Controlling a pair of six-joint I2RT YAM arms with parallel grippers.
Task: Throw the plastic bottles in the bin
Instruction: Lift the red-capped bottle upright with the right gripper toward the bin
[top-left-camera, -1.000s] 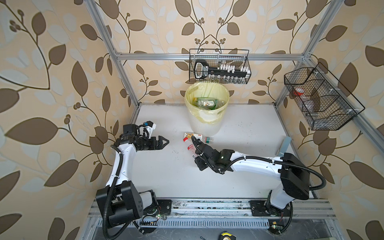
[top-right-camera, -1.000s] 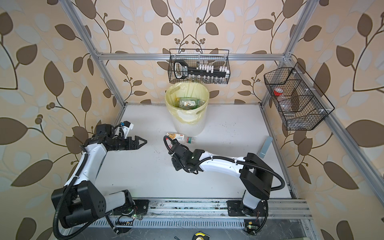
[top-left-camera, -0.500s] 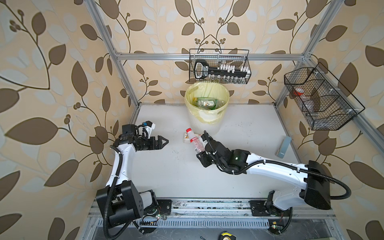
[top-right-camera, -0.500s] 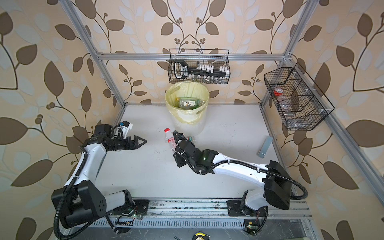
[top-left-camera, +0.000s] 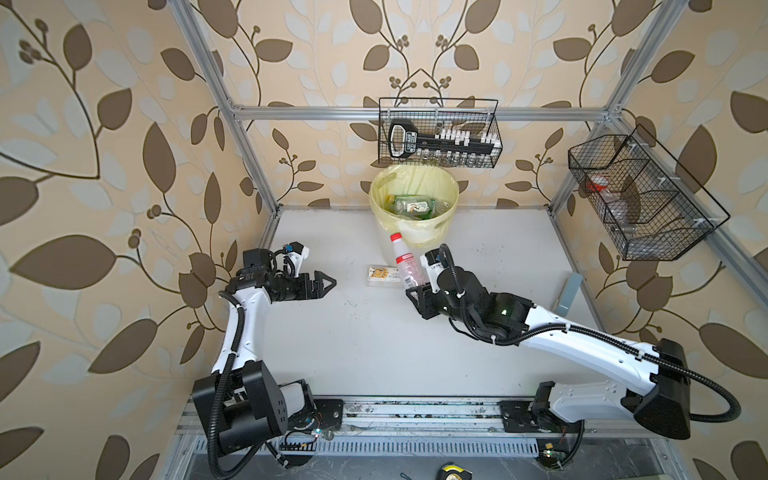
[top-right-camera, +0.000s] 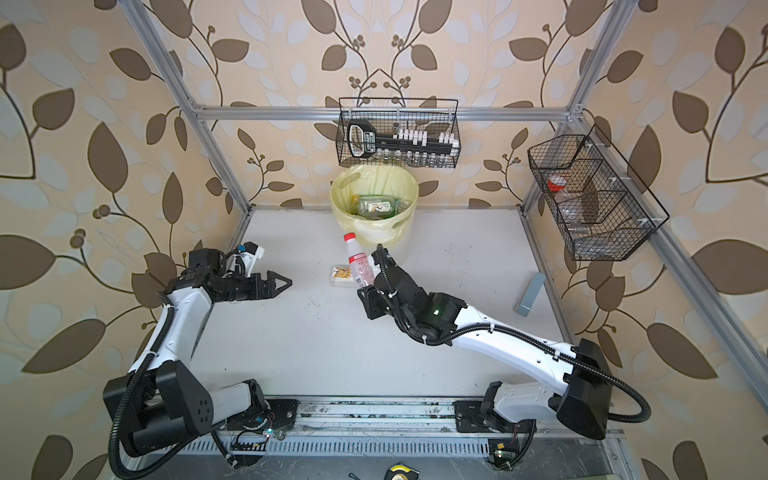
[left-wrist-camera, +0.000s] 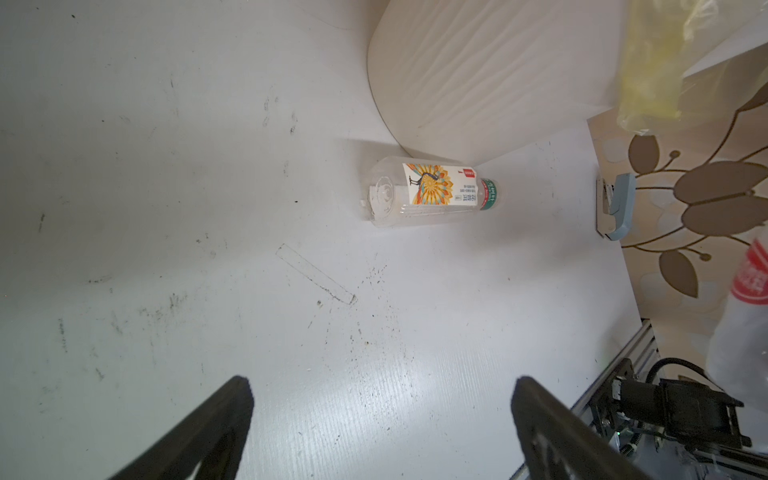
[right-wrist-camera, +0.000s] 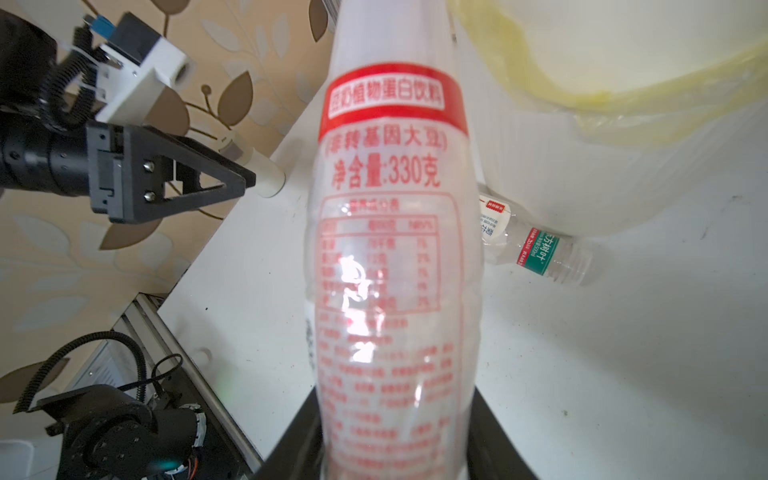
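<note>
R claw (top-left-camera: 415, 286) clenched on lower end of red-cap bottle (top-left-camera: 405, 262); bottle appears lifted off worktop (top-left-camera: 478, 365), cap tilted twd bin (top-left-camera: 455, 197).
Step, my read: carrying to bin.
Next needs: raise above rim, centre over mouth, then let go.
L claw (top-left-camera: 328, 283) spread wide, empty, well apart.
2nd bottle (left-wrist-camera: 432, 191) on its side, just beside bin wall; not blocking.
Wire basket (top-left-camera: 440, 137) hangs above bin's far side: limits headroom.
Stapler (top-left-camera: 567, 295) at worktop edge, no obstacle.

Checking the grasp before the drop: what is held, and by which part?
The right gripper holds the red-capped bottle by its lower body, near the base. The left gripper holds nothing.
</note>
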